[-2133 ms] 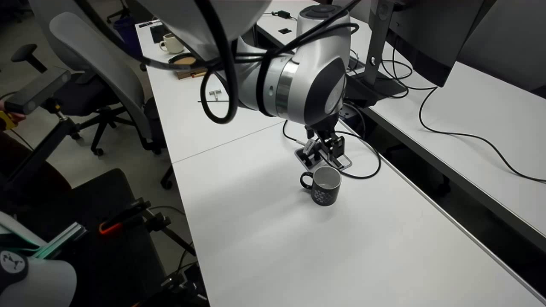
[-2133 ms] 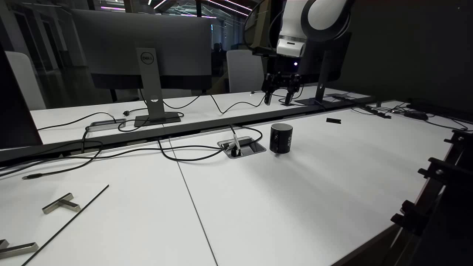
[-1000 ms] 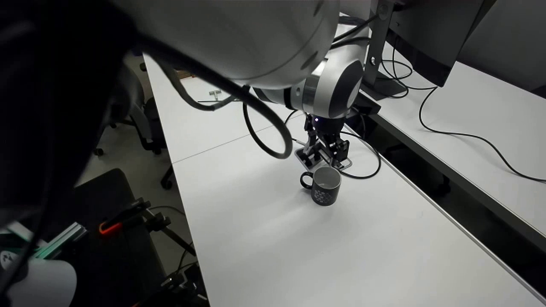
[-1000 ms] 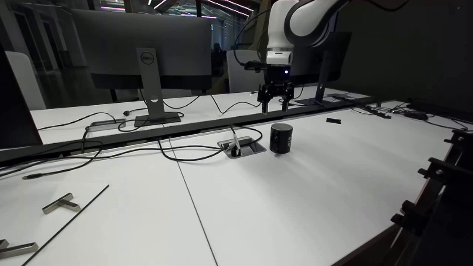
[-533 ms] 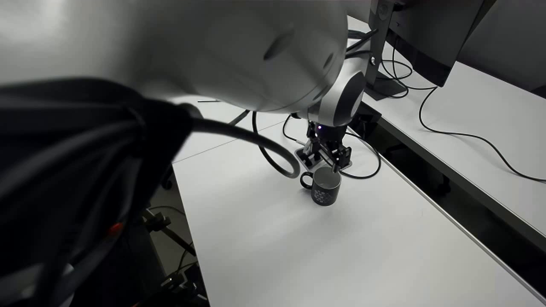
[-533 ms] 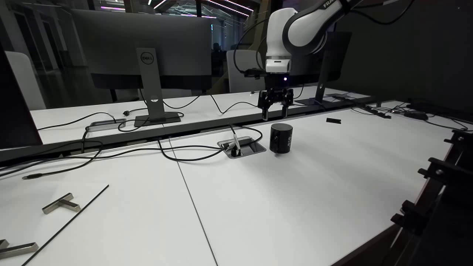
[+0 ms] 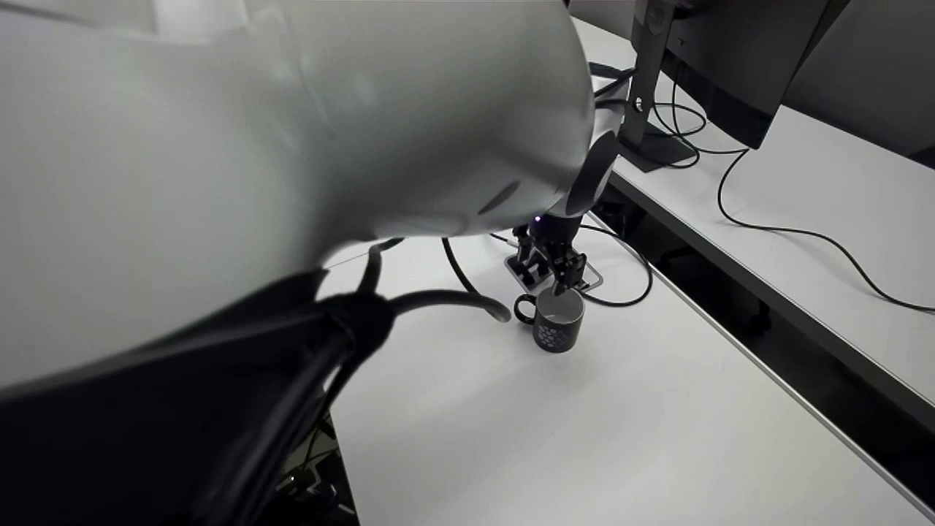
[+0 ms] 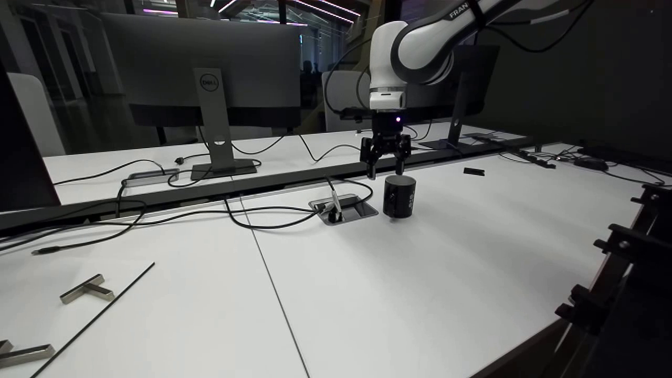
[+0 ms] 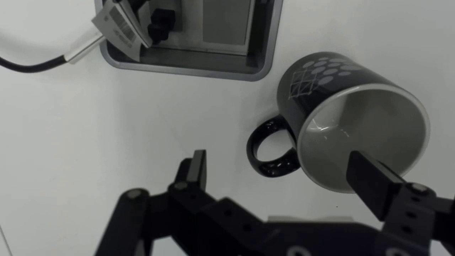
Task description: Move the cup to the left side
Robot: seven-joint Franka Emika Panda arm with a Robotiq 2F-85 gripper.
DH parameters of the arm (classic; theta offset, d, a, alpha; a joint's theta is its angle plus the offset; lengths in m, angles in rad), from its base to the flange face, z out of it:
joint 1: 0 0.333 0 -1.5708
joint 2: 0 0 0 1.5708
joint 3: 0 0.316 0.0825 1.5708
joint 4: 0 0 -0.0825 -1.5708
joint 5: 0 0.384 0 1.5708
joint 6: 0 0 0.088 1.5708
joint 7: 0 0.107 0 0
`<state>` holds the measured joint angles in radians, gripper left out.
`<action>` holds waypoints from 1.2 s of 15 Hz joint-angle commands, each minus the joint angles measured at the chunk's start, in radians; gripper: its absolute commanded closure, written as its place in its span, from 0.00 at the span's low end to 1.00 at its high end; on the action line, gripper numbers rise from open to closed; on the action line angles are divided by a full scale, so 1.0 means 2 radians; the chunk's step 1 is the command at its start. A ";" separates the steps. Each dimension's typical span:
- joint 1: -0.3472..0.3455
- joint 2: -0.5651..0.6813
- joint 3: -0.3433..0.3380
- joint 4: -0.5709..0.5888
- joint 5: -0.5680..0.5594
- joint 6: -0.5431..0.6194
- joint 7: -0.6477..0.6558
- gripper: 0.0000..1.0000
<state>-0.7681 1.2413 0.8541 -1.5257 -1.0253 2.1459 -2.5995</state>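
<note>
Cup [image 9: 350, 117], dark cylinder, glossy looped handle [image 9: 275, 168], upright on smooth white table [image 8: 325, 294], black pincer [image 8: 386, 174] gaping

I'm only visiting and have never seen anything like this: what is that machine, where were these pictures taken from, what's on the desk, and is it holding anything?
The machine is a jointed white robot arm ending in a black claw with two fingers. Two pictures come from cameras outside the robot, and the huge pale shape in an exterior view is that same arm, close to the lens. The close-up comes from a camera on its wrist.

On the white desk, a dark mug stands upright beside a sunken box, and black cables lie about. Nothing is held: the claw hangs open close to the mug, though I can't tell whether a finger touches it.
</note>
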 commanded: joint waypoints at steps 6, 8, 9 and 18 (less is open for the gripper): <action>-0.014 0.065 0.044 0.052 -0.028 -0.052 0.000 0.00; -0.014 0.072 0.048 0.058 -0.031 -0.057 0.000 0.00; -0.015 0.075 0.051 0.061 -0.033 -0.059 0.000 0.00; -0.015 0.097 0.065 0.079 -0.044 -0.073 0.000 0.00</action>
<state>-0.7910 1.3872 0.9474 -1.4070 -1.0770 2.0317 -2.5995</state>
